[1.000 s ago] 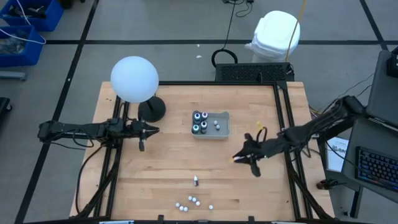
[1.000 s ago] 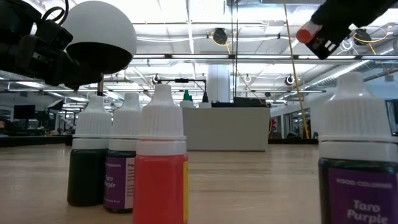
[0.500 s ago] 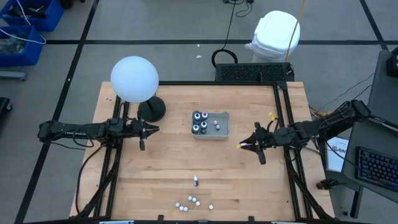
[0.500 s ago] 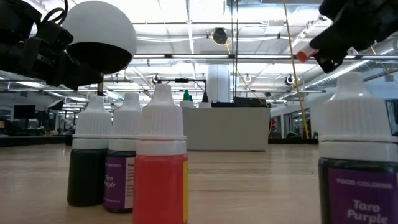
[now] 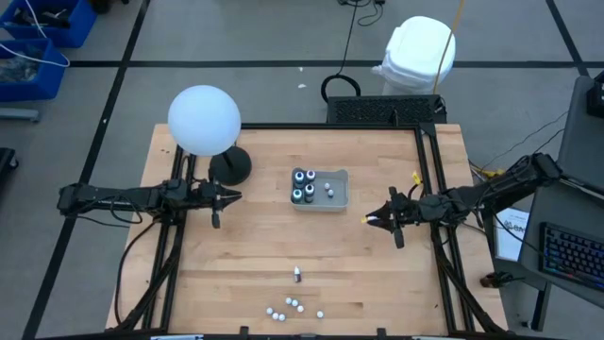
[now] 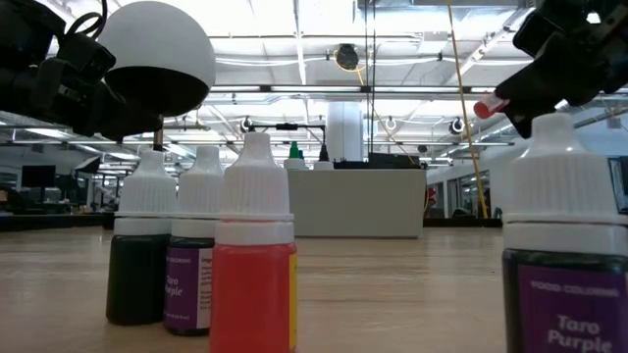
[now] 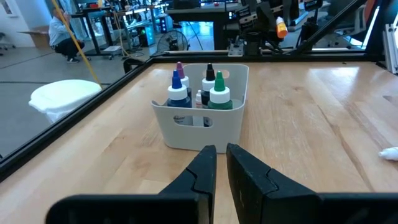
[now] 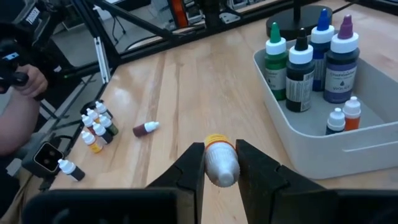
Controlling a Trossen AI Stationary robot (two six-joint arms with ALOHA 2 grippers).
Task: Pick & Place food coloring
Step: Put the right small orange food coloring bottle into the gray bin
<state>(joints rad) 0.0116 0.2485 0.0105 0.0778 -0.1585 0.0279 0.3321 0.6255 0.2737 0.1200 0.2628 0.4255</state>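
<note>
Fingers of the right gripper [image 8: 220, 163] are closed on a small white-capped vial [image 8: 220, 163] with an orange band, held in the air above the surface's right side, beside the grey tray [image 5: 338, 199]. That tray sits near the surface's middle, toward the far edge, and holds four bigger dark bottles [image 8: 300, 61] with green, black, blue and purple tips, plus two tiny vials [image 8: 344, 117] at their side. One small purple vial [image 8: 146, 128] lies on its side between the tray and the near edge; a cluster of white-capped vials [image 5: 294, 308] stands close to the near edge. The left gripper [image 7: 220, 163] hangs over the left part of the surface, facing the tray, its fingers nearly together with only a thin gap and nothing between them. A white globe lamp [image 5: 204, 119] stands toward the far left corner.
</note>
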